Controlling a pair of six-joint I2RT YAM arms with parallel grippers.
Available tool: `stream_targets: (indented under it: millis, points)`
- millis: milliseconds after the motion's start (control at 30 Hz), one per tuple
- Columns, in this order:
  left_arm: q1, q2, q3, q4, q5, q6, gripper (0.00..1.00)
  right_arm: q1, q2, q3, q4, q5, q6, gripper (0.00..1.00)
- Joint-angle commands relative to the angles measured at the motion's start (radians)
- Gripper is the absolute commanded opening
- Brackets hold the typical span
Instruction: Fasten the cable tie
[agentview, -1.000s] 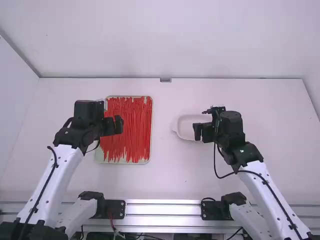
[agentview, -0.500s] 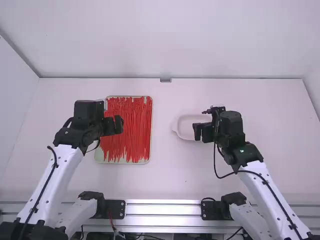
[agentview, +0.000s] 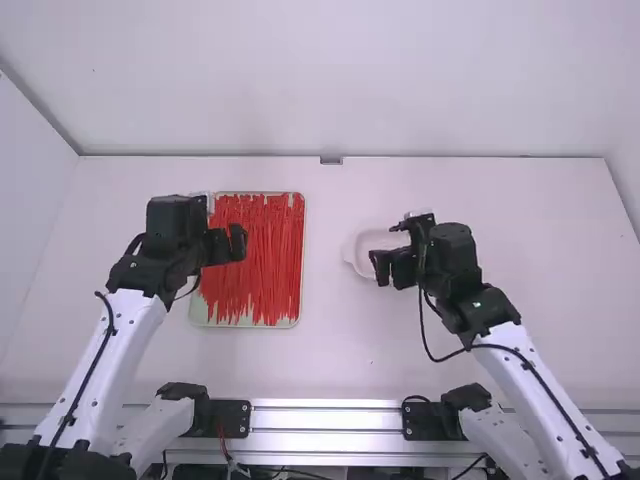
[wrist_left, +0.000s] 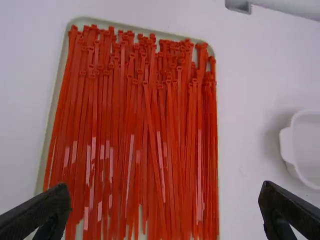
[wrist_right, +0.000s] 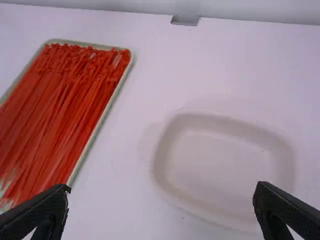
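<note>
A pile of red cable ties (agentview: 255, 258) lies lengthwise in a pale tray (agentview: 196, 314) left of the table's middle. My left gripper (agentview: 222, 246) hangs above the tray's left half. In the left wrist view the left gripper (wrist_left: 162, 220) is open wide, the ties (wrist_left: 140, 145) spread below it and nothing between its fingers. My right gripper (agentview: 385, 265) hovers over the left part of an empty white bowl (agentview: 358, 248). Seen from the right wrist, the right gripper (wrist_right: 160, 215) is open above the bowl (wrist_right: 220, 165), with the ties (wrist_right: 55, 105) off to one side.
A small grey bracket (agentview: 331, 159) sits at the table's back edge against the wall. White walls close in the table at the back and left. Bare white tabletop runs between tray and bowl, along the front, and right of the bowl.
My right gripper has shifted left, from the bowl's right part to its left part, toward the tray. The left gripper has barely moved.
</note>
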Motion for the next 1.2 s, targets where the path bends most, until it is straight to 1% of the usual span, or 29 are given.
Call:
stream_targets:
  millis: [0,133,167,300,400,600,633,700,867,1033,1067,1133,1167]
  points:
    - [-0.007,0.033,0.038,0.011,0.014,0.000,0.99,0.013,0.006,0.034,0.010,-0.050,-0.011,0.98]
    - [-0.007,0.102,0.082,0.014,0.013,0.002,0.99,0.029,0.006,0.034,0.016,-0.080,-0.019,0.99]
    - [-0.007,0.145,0.110,0.014,0.014,0.013,0.99,0.029,0.006,0.034,0.016,-0.097,-0.018,0.98]
    - [-0.007,0.224,0.166,0.002,0.009,0.012,0.99,0.024,0.006,0.034,0.016,-0.159,-0.030,0.99]
    - [-0.007,0.338,0.255,-0.024,0.003,0.013,0.99,0.028,0.006,0.034,0.016,-0.246,-0.078,0.99]
    - [-0.007,0.545,0.426,-0.081,0.006,0.039,0.99,0.025,0.006,0.034,0.015,-0.327,-0.094,0.98]
    - [-0.007,0.545,0.426,-0.081,0.006,0.039,0.99,0.025,0.006,0.034,0.015,-0.327,-0.094,0.98]
    - [-0.007,0.623,0.477,-0.086,0.006,0.038,0.99,0.025,0.006,0.034,0.014,-0.345,-0.094,0.99]
    - [-0.007,0.752,0.544,-0.088,0.003,0.038,0.99,0.025,0.006,0.034,0.003,-0.355,-0.094,0.98]
    - [-0.007,0.808,0.559,-0.076,0.003,0.038,1.00,0.026,0.006,0.034,-0.011,-0.364,-0.094,0.98]
    - [-0.007,0.812,0.559,-0.074,0.003,0.038,0.98,0.026,0.006,0.034,-0.013,-0.363,-0.094,0.99]
    - [-0.007,0.821,0.559,-0.074,0.003,0.038,0.93,0.026,0.006,0.034,-0.016,-0.363,-0.094,0.99]
    - [-0.007,0.824,0.558,-0.074,0.002,0.038,0.86,0.027,0.006,0.034,-0.016,-0.363,-0.094,0.99]
